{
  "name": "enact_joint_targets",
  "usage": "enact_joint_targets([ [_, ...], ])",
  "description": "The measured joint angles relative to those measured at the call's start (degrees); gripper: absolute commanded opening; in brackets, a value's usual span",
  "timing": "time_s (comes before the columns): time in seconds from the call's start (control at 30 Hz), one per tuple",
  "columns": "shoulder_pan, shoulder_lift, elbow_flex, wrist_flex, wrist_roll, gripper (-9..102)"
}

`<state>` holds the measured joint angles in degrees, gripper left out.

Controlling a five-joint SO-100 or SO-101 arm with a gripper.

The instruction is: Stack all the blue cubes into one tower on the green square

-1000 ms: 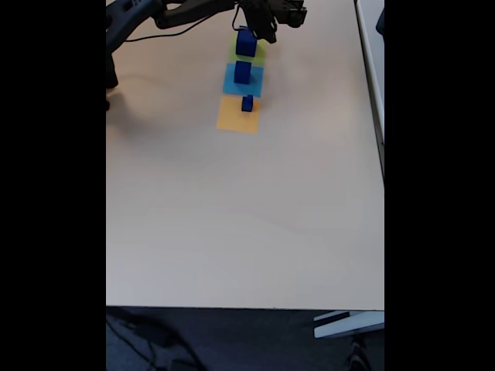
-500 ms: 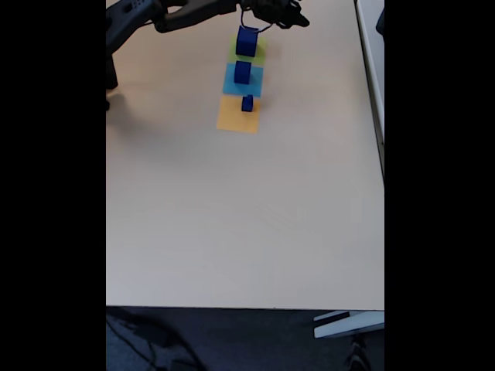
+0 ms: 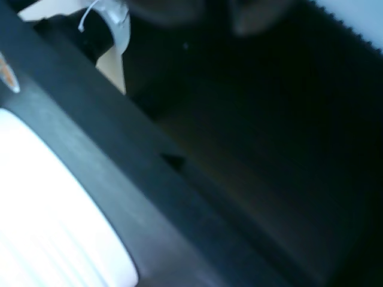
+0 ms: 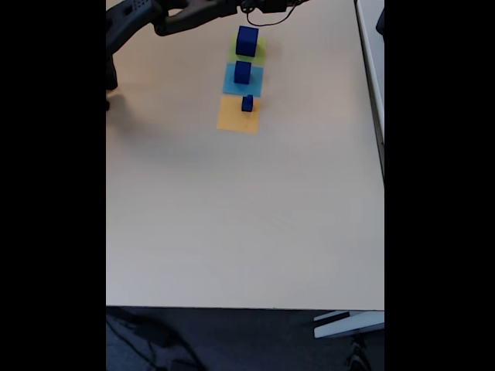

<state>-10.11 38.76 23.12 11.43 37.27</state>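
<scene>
The gripper (image 4: 271,5) sits at the top edge of the fixed view, mostly cut off, so I cannot tell how far apart its fingers are. Just below it, the largest blue cube (image 4: 247,41) rests on the green square (image 4: 258,52). A middle cube (image 4: 242,72) stands on the light-blue square (image 4: 230,82), the smallest (image 4: 247,103) on the orange square (image 4: 232,118).

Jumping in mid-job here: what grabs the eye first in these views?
In the fixed view, three blue cubes sit in a row near the table's far edge: the largest cube on the green square, a middle cube on the light-blue square, the smallest cube on the orange square. The dark arm reaches above them.
</scene>
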Motion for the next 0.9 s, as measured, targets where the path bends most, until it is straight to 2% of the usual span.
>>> enact_joint_targets([
  [0.2,0.35,0.0,-1.41,-5.27,-5.8,0],
  [0.53,0.35,0.0,-3.08,-5.45,-5.36,0],
  [0.77,1.14,0.0,-3.96,2.46,-0.7,3],
  [0.9,2.81,3.52,-3.52,10.11,2.55,0],
])
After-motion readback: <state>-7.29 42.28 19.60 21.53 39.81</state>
